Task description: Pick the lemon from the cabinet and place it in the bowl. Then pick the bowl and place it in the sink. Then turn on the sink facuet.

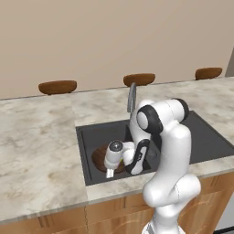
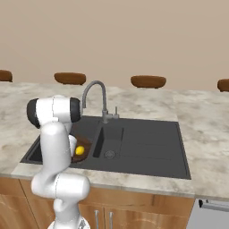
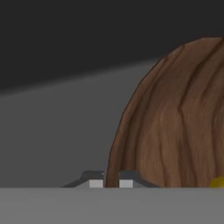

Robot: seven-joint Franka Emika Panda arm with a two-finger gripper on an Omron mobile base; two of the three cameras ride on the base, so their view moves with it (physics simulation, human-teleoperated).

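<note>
The dark wooden bowl (image 1: 98, 158) (image 2: 83, 143) (image 3: 175, 127) lies low in the left basin of the charcoal sink (image 1: 91, 137) (image 2: 143, 150). Inside it rests the yellow lemon (image 2: 79, 150), a sliver of which shows at the hand view's lower right edge (image 3: 217, 182). My gripper (image 1: 110, 173) (image 3: 111, 183) reaches down into that basin, shut on the bowl's near rim, with one fingertip on each side of the rim. The grey gooseneck sink facuet (image 1: 131, 97) (image 2: 96, 87) stands behind the basins. The cabinet is below the counter.
Pale marbled counter (image 1: 36, 137) (image 2: 201, 129) surrounds the sink. Brown stool tops (image 1: 57, 87) (image 1: 139, 79) (image 2: 148, 81) line the far edge. The right basin (image 2: 134, 147) holds only its drain. Wooden drawer fronts (image 2: 134, 214) run below.
</note>
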